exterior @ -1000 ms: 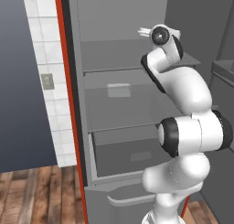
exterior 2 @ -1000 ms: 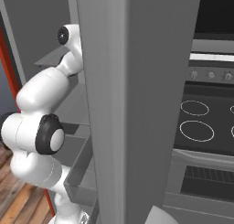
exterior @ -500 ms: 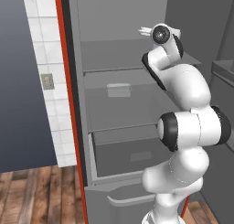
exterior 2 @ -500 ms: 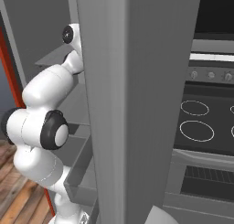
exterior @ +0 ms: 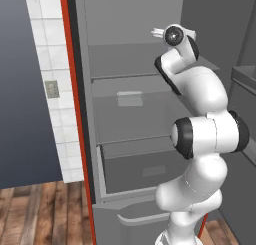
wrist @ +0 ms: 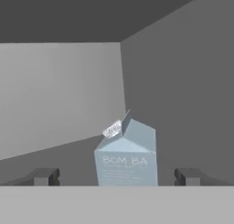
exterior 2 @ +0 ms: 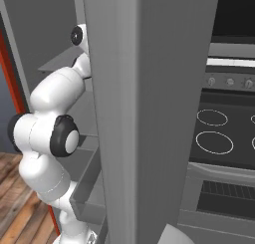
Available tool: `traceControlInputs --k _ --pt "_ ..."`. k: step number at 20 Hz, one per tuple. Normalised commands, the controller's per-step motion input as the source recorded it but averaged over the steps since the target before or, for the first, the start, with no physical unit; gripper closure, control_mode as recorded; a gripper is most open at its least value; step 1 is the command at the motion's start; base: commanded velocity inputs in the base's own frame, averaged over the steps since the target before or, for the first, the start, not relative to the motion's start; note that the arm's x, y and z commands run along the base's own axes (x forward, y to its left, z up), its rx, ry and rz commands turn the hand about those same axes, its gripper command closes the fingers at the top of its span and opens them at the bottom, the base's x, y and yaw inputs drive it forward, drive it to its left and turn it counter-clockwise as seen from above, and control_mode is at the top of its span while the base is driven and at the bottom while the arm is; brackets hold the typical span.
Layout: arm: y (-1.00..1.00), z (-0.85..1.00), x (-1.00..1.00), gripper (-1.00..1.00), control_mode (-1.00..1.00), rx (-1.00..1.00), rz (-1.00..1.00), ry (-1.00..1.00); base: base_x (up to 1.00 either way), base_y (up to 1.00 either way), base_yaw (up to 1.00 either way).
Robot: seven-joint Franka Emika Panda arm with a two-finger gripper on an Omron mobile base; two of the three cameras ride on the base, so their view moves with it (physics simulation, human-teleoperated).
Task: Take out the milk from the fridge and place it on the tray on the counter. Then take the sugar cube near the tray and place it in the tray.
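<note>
In the left base view, a white tiled wall strip (exterior: 47, 89) with one small grey switch plate (exterior: 51, 89) stands at the far left, above a wooden floor (exterior: 40, 211). Just right of it runs the red edge of the fridge (exterior: 125, 54), whose open grey interior shows two shelves and one bottom drawer (exterior: 145, 171), partly pulled out. One white arm (exterior: 205, 134) rises from the lower right and reaches into the upper compartment.

In the right base view, the same arm is at the left, reaching behind one tall grey panel, probably the fridge's open door, though from this angle I cannot be sure. To the right sits one stove (exterior 2: 224, 138) with four burner rings in sight and a row of knobs above them.

In the hand view, one milk (wrist: 127, 154) carton stands upright on the fridge shelf near the back corner, its gabled top up. The gripper (wrist: 117, 176) is spread wide and holds nothing; its two dark fingertips (wrist: 43, 176) sit at either side of the carton, apart from it.
</note>
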Motion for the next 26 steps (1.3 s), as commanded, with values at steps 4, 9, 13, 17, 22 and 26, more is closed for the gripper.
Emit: traceControlInputs --k 4,9,13,17,22,26 --pt "-0.11 0.00 0.00 -1.00 -1.00 0.00 0.00 -0.03 0.00 0.00 0.00" --pt "-0.03 -0.05 0.04 -1.00 -1.00 0.00 0.00 0.00 0.00 0.00 0.00" --pt "-0.03 -0.24 0.03 -1.00 -1.00 0.00 0.00 0.00 0.00 0.00 0.00" --pt "-0.05 -0.10 0.00 -1.00 -1.00 0.00 0.00 0.00 0.00 0.00 0.00" --pt "0.00 0.00 0.11 -1.00 -1.00 -0.01 0.00 0.00 0.00 0.00 0.00" --pt "0.00 0.00 0.15 -1.00 -1.00 0.00 0.00 0.00 0.00 0.00 0.00"
